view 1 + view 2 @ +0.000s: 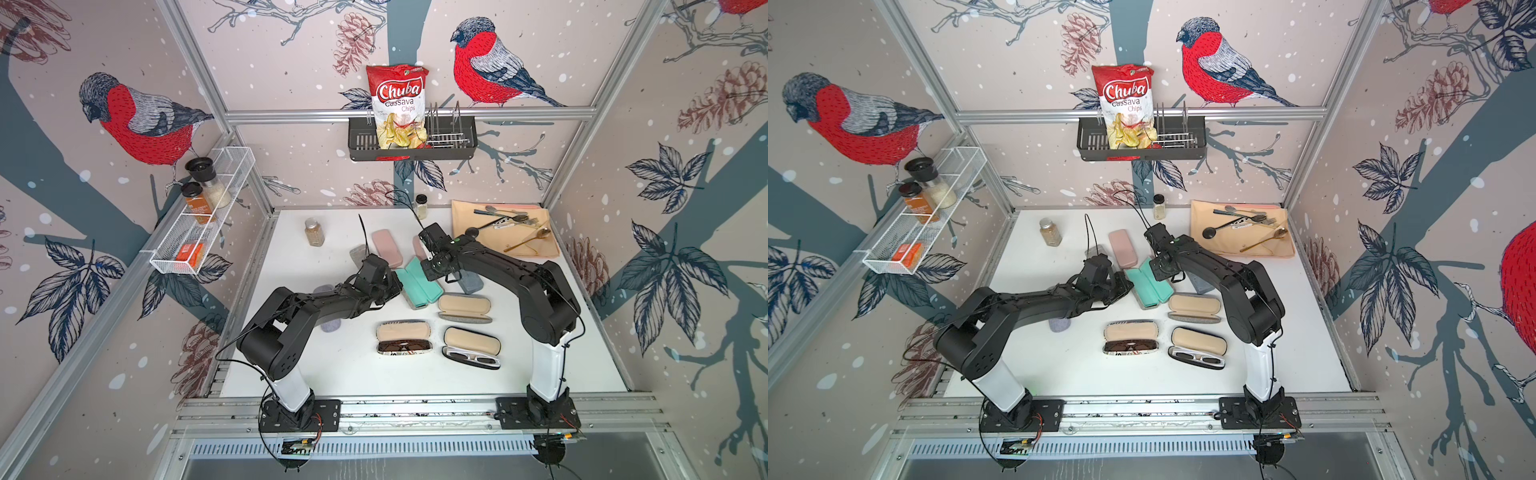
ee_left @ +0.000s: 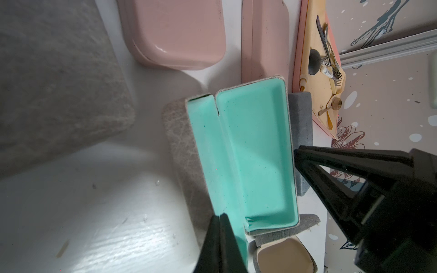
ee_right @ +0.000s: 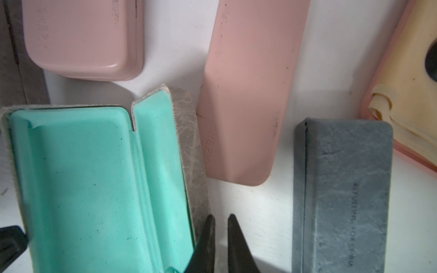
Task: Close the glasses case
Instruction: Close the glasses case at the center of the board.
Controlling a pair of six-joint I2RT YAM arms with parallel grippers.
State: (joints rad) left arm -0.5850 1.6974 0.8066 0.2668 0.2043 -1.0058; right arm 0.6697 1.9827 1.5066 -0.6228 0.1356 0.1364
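Glasses case (image 1: 417,287) (image 1: 1148,283), teal inside and grey felt outside, lies open on the white table (image 1: 332,365) near the middle of both top views, its two teal halves facing up. We begin at its left side, where the left gripper (image 1: 390,286) reaches in from the left of the frame. In the left wrist view its fingers (image 2: 228,236) are nearly closed, tips at the end of the case's narrow half; we cannot tell whether they pinch that edge or only touch it. At the case's upper right corner we find the right gripper (image 1: 428,268). In the right wrist view its jaws stand a thin slit apart with bare table between them, gripping nothing, just beside the felt edge. Right of it lies a closed grey-blue case (image 1: 471,283), apart from the open one. Two closed pink cases (image 1: 386,247) lie just above.
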